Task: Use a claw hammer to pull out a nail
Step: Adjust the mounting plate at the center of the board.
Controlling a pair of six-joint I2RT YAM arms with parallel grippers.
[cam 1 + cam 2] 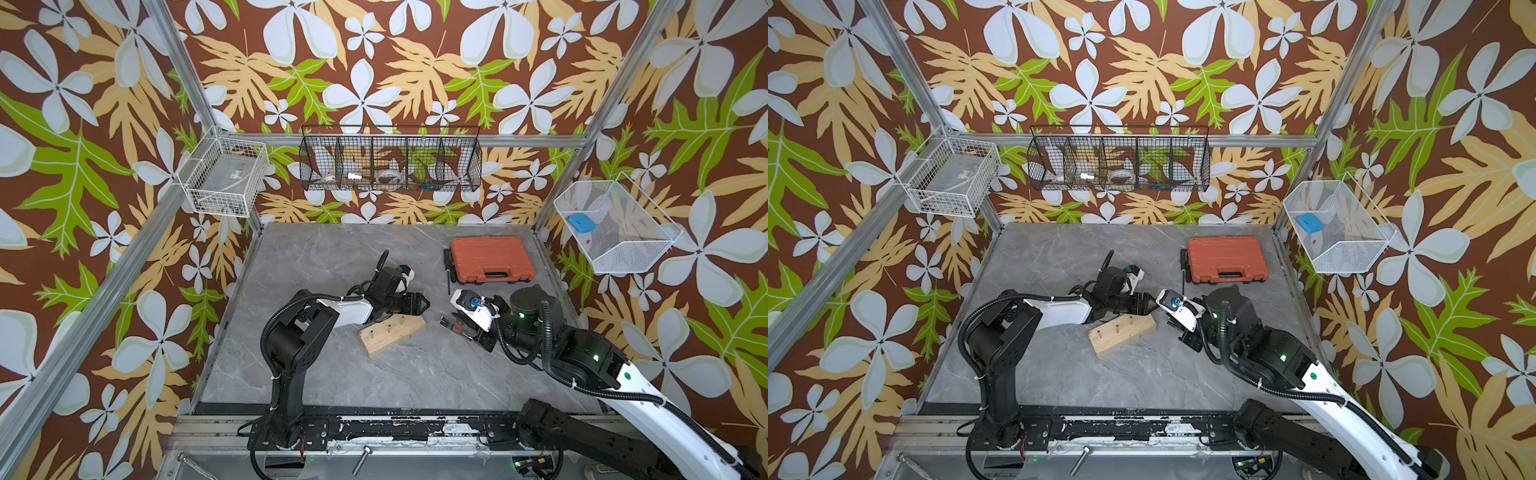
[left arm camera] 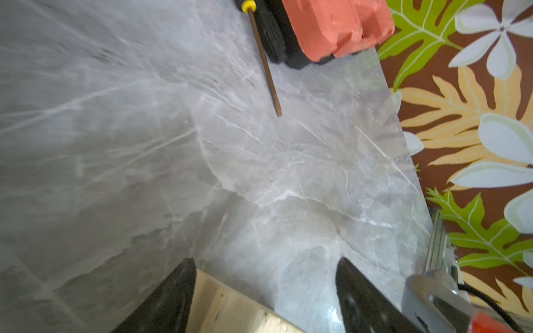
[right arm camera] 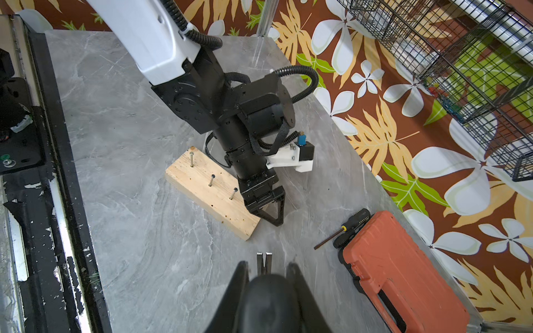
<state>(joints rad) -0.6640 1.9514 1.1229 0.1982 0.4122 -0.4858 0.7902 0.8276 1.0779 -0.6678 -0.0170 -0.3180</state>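
The claw hammer (image 3: 264,261) is held in my right gripper (image 3: 267,264), which is shut on its black tail end; the split steel claw pokes out beyond the fingertips, well above the table. In a top view the hammer's head (image 1: 448,322) lies just right of the wooden block (image 1: 392,334). Three nails stand upright in the block (image 3: 213,193); the nearest nail (image 3: 233,193) is by my left gripper (image 3: 270,218). That left gripper (image 2: 265,261) is open over the block's end nearest the hammer, with the block's corner (image 2: 230,308) between its fingers.
An orange tool case (image 1: 492,259) lies at the back right of the grey marble table (image 1: 332,382), with a thin black screwdriver (image 1: 448,270) along its left side. Wire baskets (image 1: 390,164) hang on the patterned walls. A black rail (image 1: 374,432) runs along the front edge.
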